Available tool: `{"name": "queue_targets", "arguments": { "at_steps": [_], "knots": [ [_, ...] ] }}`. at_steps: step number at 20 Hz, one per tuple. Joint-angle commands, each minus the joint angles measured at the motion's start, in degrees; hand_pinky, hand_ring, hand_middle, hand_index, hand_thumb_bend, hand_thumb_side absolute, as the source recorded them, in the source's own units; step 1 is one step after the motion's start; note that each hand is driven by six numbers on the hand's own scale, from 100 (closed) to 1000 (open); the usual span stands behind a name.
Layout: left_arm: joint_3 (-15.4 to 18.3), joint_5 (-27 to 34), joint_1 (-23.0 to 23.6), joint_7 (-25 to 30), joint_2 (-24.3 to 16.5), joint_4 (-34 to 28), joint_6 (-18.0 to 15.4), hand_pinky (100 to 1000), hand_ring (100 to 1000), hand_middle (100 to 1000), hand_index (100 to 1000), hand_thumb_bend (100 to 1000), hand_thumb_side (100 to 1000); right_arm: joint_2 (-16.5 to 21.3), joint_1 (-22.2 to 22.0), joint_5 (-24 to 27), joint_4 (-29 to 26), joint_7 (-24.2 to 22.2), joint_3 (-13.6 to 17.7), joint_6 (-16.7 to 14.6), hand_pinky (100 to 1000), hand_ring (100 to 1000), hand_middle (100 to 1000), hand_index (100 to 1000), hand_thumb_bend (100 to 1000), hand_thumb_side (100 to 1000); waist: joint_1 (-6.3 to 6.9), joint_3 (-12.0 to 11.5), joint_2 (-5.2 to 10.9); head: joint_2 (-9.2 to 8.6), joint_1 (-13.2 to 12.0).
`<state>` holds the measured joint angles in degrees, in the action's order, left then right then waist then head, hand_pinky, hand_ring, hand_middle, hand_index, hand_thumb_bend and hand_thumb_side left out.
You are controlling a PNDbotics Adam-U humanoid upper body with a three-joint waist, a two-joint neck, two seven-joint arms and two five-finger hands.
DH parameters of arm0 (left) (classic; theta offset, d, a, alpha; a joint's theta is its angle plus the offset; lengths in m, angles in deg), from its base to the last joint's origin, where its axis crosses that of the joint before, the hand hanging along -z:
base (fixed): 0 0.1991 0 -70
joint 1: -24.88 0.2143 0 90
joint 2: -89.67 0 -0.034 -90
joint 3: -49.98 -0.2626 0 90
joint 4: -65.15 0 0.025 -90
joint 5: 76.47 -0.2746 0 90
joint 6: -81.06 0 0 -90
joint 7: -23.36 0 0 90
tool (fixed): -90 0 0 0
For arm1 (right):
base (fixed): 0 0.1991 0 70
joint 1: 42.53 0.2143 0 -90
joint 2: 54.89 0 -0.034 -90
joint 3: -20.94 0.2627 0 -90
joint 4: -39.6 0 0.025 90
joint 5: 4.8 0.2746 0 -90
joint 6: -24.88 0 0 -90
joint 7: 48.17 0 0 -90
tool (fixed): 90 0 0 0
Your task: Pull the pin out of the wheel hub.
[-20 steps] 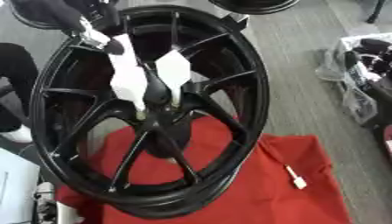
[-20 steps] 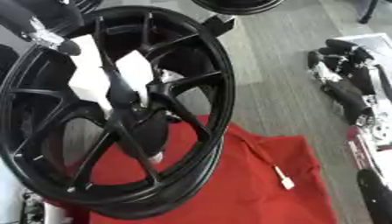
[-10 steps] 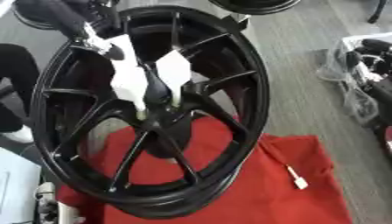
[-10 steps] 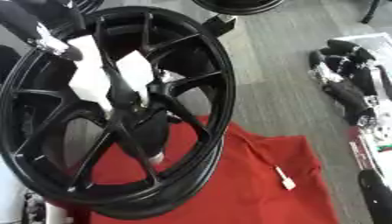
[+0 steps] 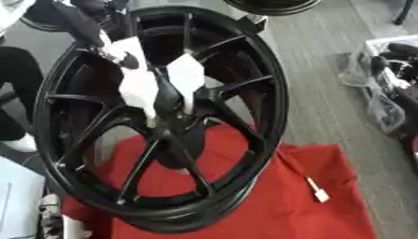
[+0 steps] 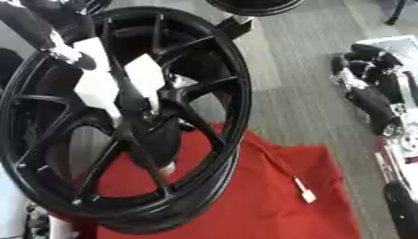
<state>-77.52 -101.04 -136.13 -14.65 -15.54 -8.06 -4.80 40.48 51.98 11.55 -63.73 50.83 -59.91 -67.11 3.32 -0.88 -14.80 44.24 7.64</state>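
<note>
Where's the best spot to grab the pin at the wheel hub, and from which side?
Judging from the views, take the part that stands out of the hub on the wheel's open face, coming in from above and the left between the spokes, where the black-fingered hand already reaches. The pin itself is in plain view, with a white head on a narrow shaft.

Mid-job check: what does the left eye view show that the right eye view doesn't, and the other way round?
Only the left eye view shows a pale sheet at the lower left edge. The right eye view shows more of the black gear lying on the floor at the right, which the left eye cuts off. Both show the black wheel standing over the red cloth, white pieces near its hub, and a small white tag on the cloth.
</note>
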Motion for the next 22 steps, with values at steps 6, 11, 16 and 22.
{"name": "queue_targets", "arguments": {
  "at_steps": [6, 11, 16, 22],
  "knots": [
    [0.30, -1.97, -0.47, -0.03, -0.33, 0.67, -1.14, 884, 840, 678, 710, 470, 513, 0.53, 0.24, -0.42, -0.28, -0.07, 0.46, 0.13, 888, 673, 643, 735, 352, 224, -0.33, 0.03, 1.31, -0.12, -0.40],
    [0.53, -1.22, -0.72, -0.03, 0.02, 0.30, -0.43, 882, 830, 677, 711, 434, 532, 0.51, 0.33, -0.43, -0.21, -0.09, 0.35, 0.17, 888, 673, 643, 735, 352, 224, -0.41, 0.02, 1.27, -0.12, -0.45],
    [0.07, -1.42, -1.08, -0.03, 0.34, -0.10, 0.02, 861, 791, 617, 646, 398, 476, 0.48, 0.34, -0.45, -0.16, -0.11, 0.33, 0.20, 889, 673, 643, 735, 352, 224, -0.37, 0.10, 1.29, -0.12, -0.64],
    [-0.53, -2.73, -0.81, -0.03, -0.02, 0.31, -1.13, 855, 778, 598, 583, 361, 432, 0.59, 0.30, -0.46, -0.13, 0.08, 0.41, 0.25, 889, 671, 641, 734, 352, 224, -0.20, 0.08, 1.34, -0.12, -0.68]
  ]
}}
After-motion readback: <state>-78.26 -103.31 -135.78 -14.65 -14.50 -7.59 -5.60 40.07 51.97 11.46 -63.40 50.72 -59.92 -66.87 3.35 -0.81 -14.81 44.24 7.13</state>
